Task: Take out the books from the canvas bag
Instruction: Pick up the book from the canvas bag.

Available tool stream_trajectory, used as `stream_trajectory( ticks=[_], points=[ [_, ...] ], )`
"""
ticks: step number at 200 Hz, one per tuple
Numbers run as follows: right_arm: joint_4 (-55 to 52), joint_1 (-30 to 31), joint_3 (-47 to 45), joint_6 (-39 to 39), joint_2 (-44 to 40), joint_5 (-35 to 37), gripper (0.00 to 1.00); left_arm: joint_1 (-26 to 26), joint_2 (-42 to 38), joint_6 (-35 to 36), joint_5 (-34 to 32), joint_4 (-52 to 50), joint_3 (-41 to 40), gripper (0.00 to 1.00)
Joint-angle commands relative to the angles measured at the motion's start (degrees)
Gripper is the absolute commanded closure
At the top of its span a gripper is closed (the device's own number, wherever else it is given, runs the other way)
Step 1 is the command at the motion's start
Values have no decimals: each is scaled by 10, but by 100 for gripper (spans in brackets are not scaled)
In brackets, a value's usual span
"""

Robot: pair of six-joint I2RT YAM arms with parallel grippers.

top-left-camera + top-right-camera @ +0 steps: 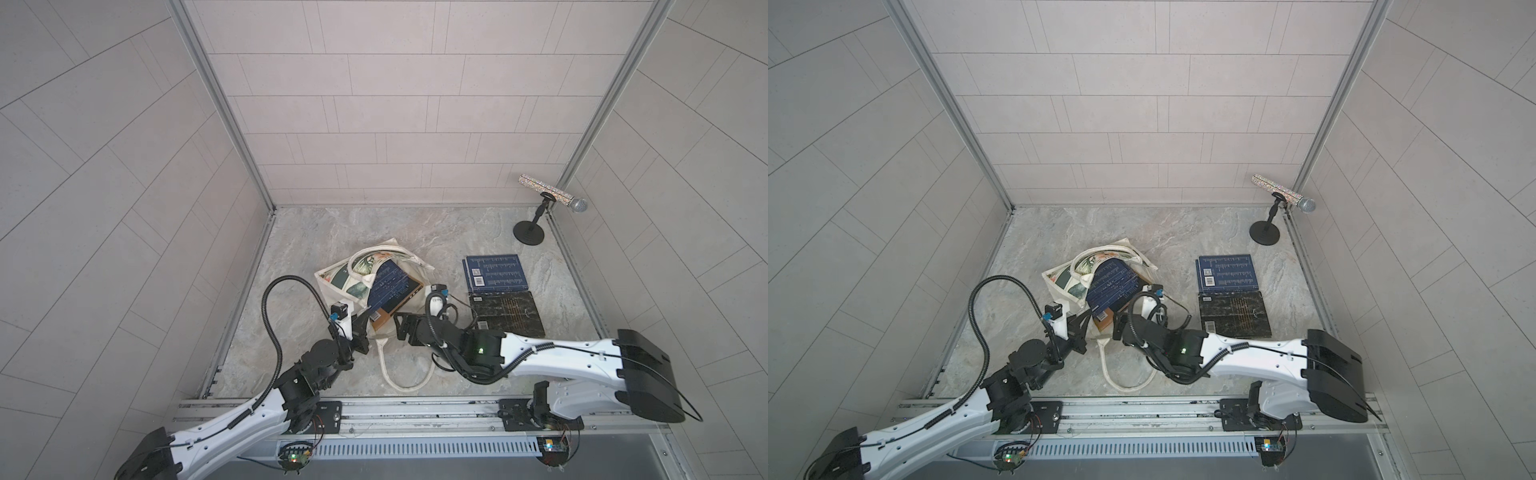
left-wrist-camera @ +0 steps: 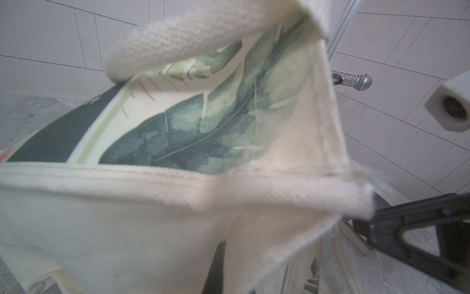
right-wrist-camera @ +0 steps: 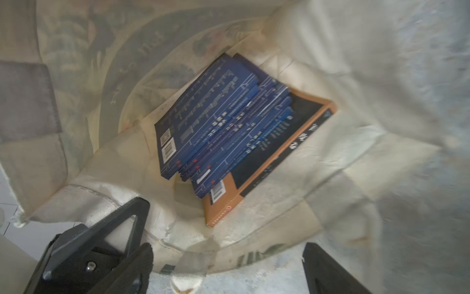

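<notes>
The cream canvas bag (image 1: 353, 280) with green leaf print lies on its side in both top views, mouth toward the arms. Inside it a fanned stack of navy books (image 3: 216, 122) rests on an orange-brown and black book (image 3: 269, 155). These also show through the mouth in a top view as the navy books (image 1: 1111, 286). My left gripper (image 1: 365, 322) is shut on the bag's rim (image 2: 229, 188) and holds the mouth up. My right gripper (image 3: 229, 264) is open at the mouth, its fingers (image 3: 328, 269) wide apart with nothing between them. A navy book stack (image 1: 494, 272) and a dark book (image 1: 509, 313) lie on the table to the right.
A glittery microphone (image 1: 552, 193) on a black stand (image 1: 528, 230) stands at the back right corner. One bag handle (image 1: 405, 374) loops over the marble table toward the front rail. Tiled walls close in three sides.
</notes>
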Motion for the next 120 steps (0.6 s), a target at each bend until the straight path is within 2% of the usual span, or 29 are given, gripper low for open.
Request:
stream_trajectory(
  ticks=[1, 23, 49, 77, 106, 120],
  points=[
    [50, 0, 35, -23, 44, -7, 7, 0, -16, 11, 22, 35, 4, 100],
    [91, -9, 48, -22, 86, 9, 11, -1, 1, 10, 29, 43, 7, 100],
    [91, -46, 93, -11, 149, -68, 14, -1, 15, 12, 36, 50, 11, 100],
    [121, -77, 119, -22, 201, -99, 17, 0, 3, 14, 40, 49, 8, 100],
    [98, -104, 170, -60, 248, -118, 22, -1, -14, 15, 44, 44, 3, 100],
    [102, -119, 185, -65, 267, -137, 30, -1, -17, 15, 47, 44, 2, 100]
  ],
)
